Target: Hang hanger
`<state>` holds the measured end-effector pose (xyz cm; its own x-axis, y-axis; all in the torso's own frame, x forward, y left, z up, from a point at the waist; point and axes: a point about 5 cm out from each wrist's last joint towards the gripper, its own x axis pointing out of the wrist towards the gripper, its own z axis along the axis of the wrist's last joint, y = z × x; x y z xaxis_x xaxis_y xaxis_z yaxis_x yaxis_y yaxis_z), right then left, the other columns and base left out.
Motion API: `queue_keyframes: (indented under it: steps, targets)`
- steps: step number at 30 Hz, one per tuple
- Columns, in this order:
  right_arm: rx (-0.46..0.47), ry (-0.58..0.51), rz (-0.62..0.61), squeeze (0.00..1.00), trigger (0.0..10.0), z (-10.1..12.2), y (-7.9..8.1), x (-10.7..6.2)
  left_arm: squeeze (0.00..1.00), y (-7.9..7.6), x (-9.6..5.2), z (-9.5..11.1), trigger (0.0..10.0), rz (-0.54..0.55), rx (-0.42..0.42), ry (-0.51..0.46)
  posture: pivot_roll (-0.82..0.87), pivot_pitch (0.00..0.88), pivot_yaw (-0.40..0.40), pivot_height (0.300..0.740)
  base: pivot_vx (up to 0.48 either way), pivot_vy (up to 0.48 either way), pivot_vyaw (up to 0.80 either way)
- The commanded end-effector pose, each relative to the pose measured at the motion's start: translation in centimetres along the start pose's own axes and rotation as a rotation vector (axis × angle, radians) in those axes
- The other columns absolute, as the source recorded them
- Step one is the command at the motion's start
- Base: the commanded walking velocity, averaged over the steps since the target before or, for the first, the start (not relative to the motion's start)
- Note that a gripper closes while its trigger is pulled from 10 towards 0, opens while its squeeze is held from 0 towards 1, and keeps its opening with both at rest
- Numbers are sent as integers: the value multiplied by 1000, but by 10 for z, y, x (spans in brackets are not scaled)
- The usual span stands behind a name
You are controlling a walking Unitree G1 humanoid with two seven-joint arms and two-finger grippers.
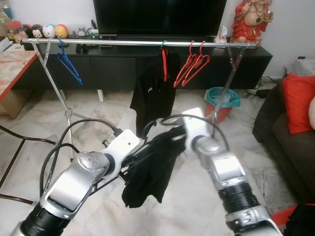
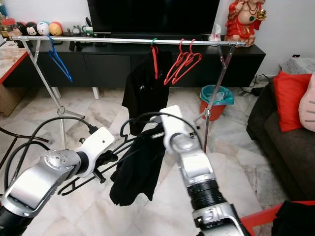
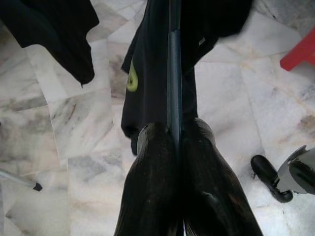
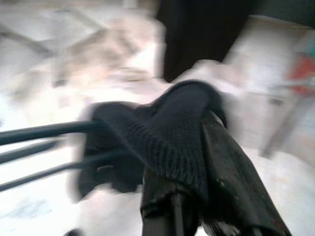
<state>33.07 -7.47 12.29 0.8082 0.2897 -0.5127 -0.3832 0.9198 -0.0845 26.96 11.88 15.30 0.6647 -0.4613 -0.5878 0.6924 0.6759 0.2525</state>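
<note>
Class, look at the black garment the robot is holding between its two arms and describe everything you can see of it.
The black garment is dark, soft cloth, seemingly knitted in the right wrist view, with a small yellow-green mark on it. It hangs limp and crumpled above the marble floor, draped on a dark hanger. The left gripper is shut on the hanger's bar; the right gripper pinches a fold of cloth. It is in front of the clothes rail.

Pale marble floor (image 1: 29, 196); white wall (image 1: 49, 12) behind; long black cabinet (image 1: 113, 69) under a dark TV (image 1: 157, 14); red statue (image 1: 252, 19) at its end; dark sofa (image 1: 290, 142) with red cushion (image 1: 299, 101); teal-lined bin (image 1: 221, 103).
</note>
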Motion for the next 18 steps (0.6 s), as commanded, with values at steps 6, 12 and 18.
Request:
queue_keyframes:
  steps: [6, 12, 18]
  targets:
    - [32, -49, 63, 0, 10000, 8, 19, -4, 0, -9, -3, 9, 10000, -74, 50, -47, 152, 0, -56, 740, 0, 0, 0]
    - [89, -65, 111, 0, 10000, 15, 28, -6, 0, -11, -2, 12, 10000, -89, 28, -100, 151, 0, -57, 740, 0, 0, 0]
    - [173, -82, 150, 0, 10000, 21, 29, -8, 0, -13, -1, 22, 10000, -121, -41, -194, 149, 0, -56, 740, 0, 0, 0]
